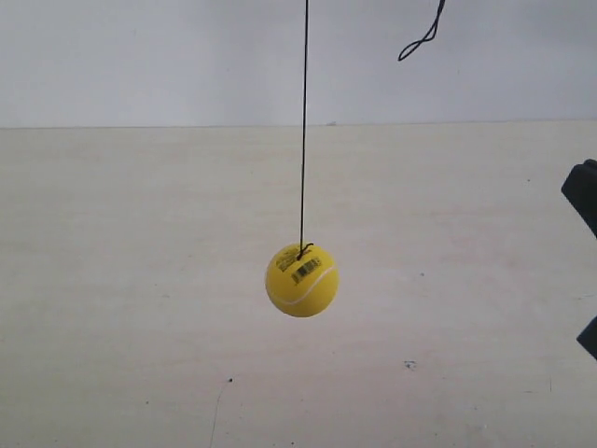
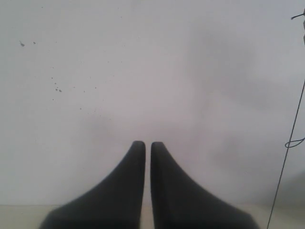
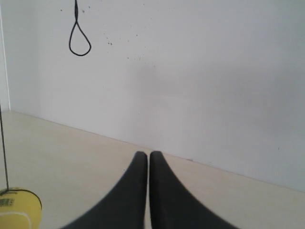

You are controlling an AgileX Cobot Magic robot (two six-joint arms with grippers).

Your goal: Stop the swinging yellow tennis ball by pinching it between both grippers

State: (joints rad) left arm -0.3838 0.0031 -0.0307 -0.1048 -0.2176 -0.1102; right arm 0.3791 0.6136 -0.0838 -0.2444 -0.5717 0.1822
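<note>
Yellow tennis ball (image 1: 300, 282): fuzzy felt, matt.
String (image 1: 303, 121): thin black cord.
Tabletop (image 1: 112, 280): pale, smooth, matt, lightly speckled.
Left claw (image 2: 147, 145): black, smooth, matt.
Right claw (image 3: 148, 155): the same.

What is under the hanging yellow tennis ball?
Below the yellow tennis ball, hanging on its black string, only pale table shows. The patch the ball itself covers cannot be seen.

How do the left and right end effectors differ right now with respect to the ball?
The right end effector has the yellow tennis ball at the edge of its wrist view; the left end effector sees no ball, only a thin black string. The right end effector looks across a wide stretch of table; the left end effector faces mostly wall. Both are black, with jaws closed together, and neither touches the ball.
</note>
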